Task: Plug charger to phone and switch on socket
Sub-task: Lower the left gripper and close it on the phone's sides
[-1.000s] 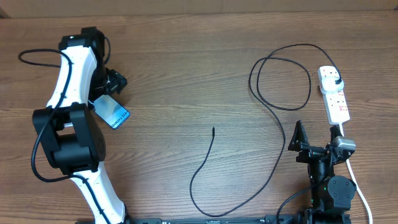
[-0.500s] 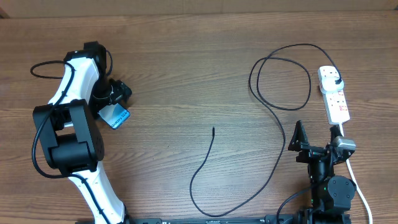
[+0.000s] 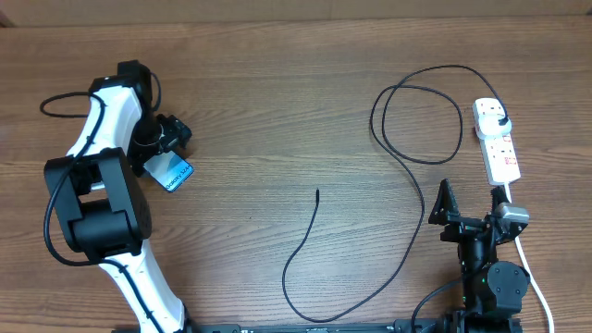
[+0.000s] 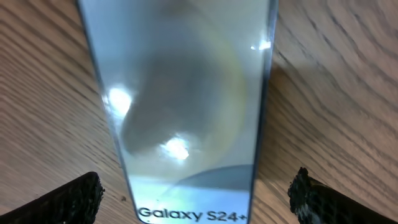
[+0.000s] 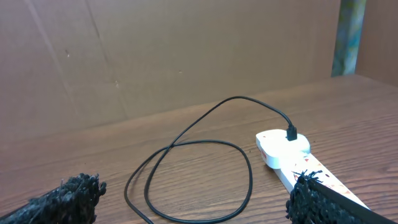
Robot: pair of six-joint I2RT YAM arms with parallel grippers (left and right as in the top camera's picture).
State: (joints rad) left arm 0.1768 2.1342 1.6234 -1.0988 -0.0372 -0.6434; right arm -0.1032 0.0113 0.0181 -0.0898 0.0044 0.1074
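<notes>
Step 1, phone pickup: left claw (image 4: 196, 198) spread astride Galaxy S24+ phone (image 4: 186, 106) on desk (image 3: 277, 111). Right claw (image 5: 199, 200) spread, idle. Next: phone edges to be pinched squarely.

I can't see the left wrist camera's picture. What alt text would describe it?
A phone with a glossy screen reading Galaxy S24+ lies on the wooden table. The open left claw has black fingertips flanking it.
</notes>
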